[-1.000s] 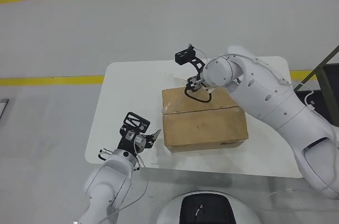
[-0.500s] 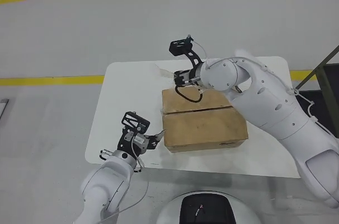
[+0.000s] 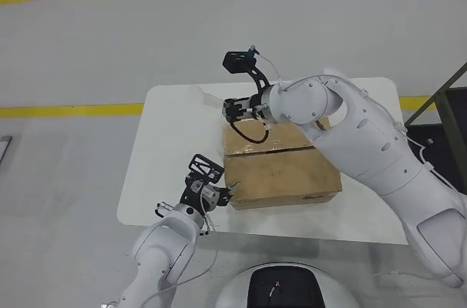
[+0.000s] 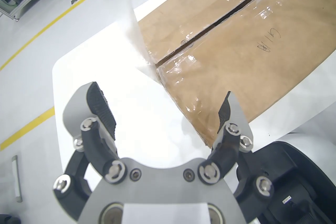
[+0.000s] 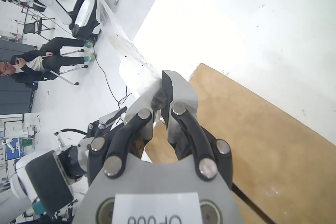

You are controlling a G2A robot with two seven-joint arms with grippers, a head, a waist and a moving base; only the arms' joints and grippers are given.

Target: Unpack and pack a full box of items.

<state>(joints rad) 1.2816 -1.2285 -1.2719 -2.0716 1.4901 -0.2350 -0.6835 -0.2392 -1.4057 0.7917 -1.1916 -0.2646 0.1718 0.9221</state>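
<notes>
A closed brown cardboard box [image 3: 280, 165] lies on the white table [image 3: 168, 146], its two top flaps meeting at a centre seam [image 4: 210, 25]. My right gripper [image 3: 232, 108] hovers over the box's far left corner, shut on a strip of clear tape [image 5: 123, 46]. The strip [image 4: 130, 15] runs taut from the gripper down to the left end of the seam, where it still sticks to the box [image 4: 236, 57]. My left gripper [image 3: 224, 192] is open at the box's near left corner, with nothing between its fingers [image 4: 101, 104].
Glossy tape still covers the box's near flap and left side. Bare tabletop lies left of the box and behind it. A yellow floor line [image 3: 64, 110] runs past the table's far side.
The right gripper has moved left and away from the box's far edge, drawing the tape strip off. The left arm has shifted right, up to the box's near left corner.
</notes>
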